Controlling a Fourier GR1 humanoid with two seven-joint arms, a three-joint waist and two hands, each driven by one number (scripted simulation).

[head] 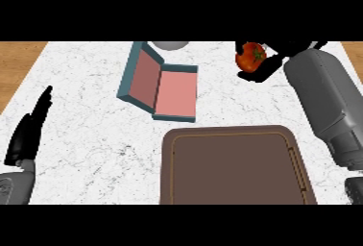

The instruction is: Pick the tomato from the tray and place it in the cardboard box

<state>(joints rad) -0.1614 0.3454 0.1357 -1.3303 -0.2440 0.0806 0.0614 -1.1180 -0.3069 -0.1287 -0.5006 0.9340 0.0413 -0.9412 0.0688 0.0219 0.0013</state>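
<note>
The red tomato point(249, 57) with a green stem is held above the counter at the upper right, with my right hand point(272, 60) curled round it. The brown tray point(234, 168) lies at the lower middle with nothing on it. The box point(159, 82), teal outside and pink inside with its lid open, sits left of the tomato at the upper middle. The tomato is well to the right of the box. My left hand point(30, 129) rests at the left edge, fingers straight and pointing up.
A grey round object point(171, 45) shows at the top edge just behind the box. Wooden floor borders the white marble counter point(85, 96) at both upper corners.
</note>
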